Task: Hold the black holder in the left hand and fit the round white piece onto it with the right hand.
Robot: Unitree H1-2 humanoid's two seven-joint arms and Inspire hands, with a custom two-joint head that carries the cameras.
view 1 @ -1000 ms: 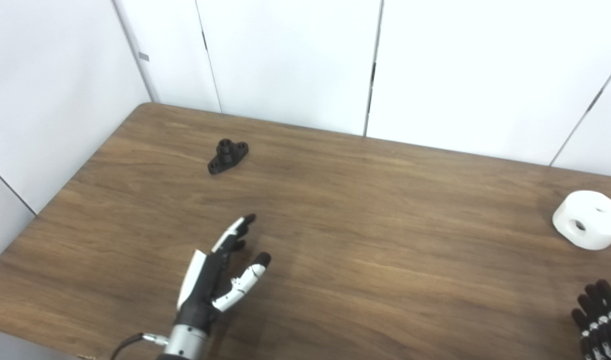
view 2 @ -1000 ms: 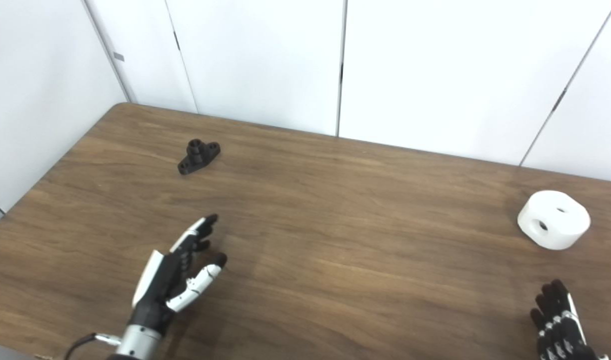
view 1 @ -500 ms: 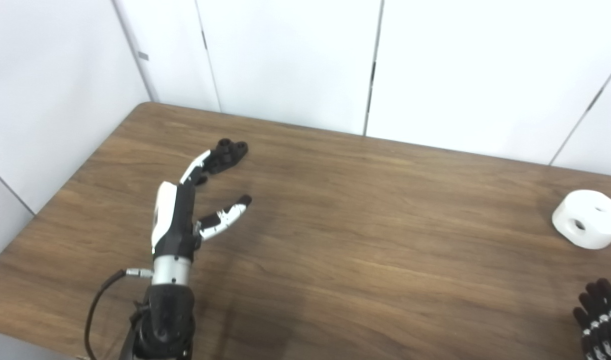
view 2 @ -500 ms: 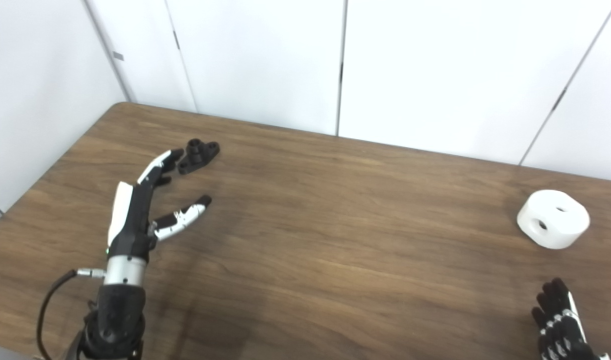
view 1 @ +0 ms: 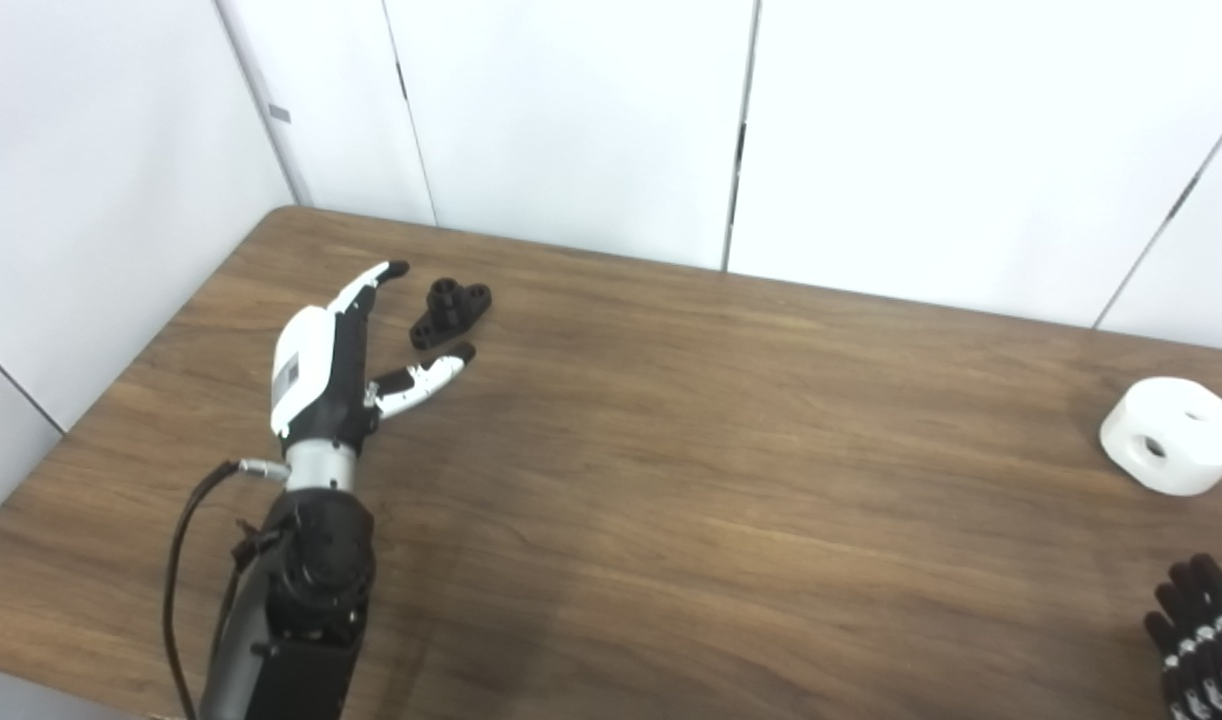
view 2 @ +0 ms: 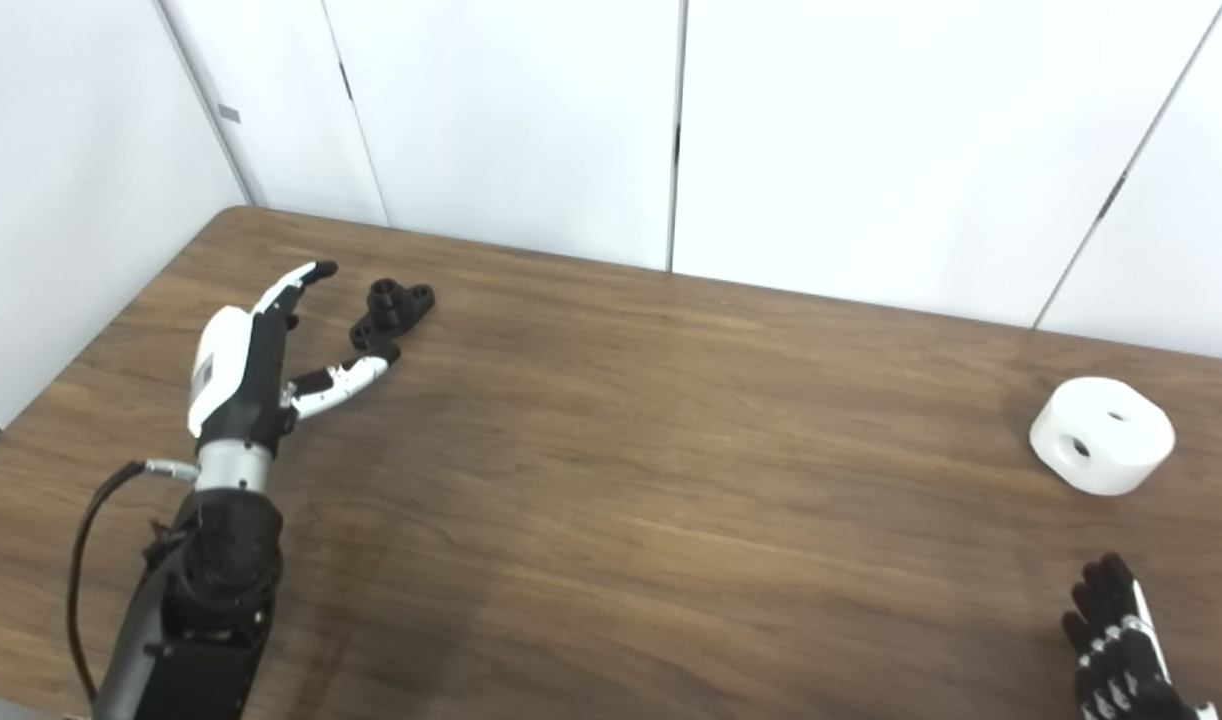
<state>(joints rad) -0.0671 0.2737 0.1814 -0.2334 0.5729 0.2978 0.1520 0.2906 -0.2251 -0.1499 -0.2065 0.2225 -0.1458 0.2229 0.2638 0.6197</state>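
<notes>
The black holder (view 1: 451, 312), a small flanged part with a short upright tube, lies on the wooden table (view 1: 731, 440) at the far left. My left hand (view 1: 346, 350) is open right beside it: the fingers reach past its left side and the thumb tip lies just below it. Whether they touch is unclear. The round white piece (view 1: 1174, 435), a thick disc with holes in its top and side, rests near the right edge. My right hand (view 1: 1199, 640) shows only its dark fingertips at the bottom right corner, spread and holding nothing, well short of the white piece.
White wall panels (view 1: 571, 120) stand close behind the table's far edge and along its left side. The table's rounded back left corner (view 1: 289, 212) lies near the holder.
My left arm has stretched forward and left across the table, from near the front edge until the open hand brackets the black holder. The right hand and the white piece have stayed put.
</notes>
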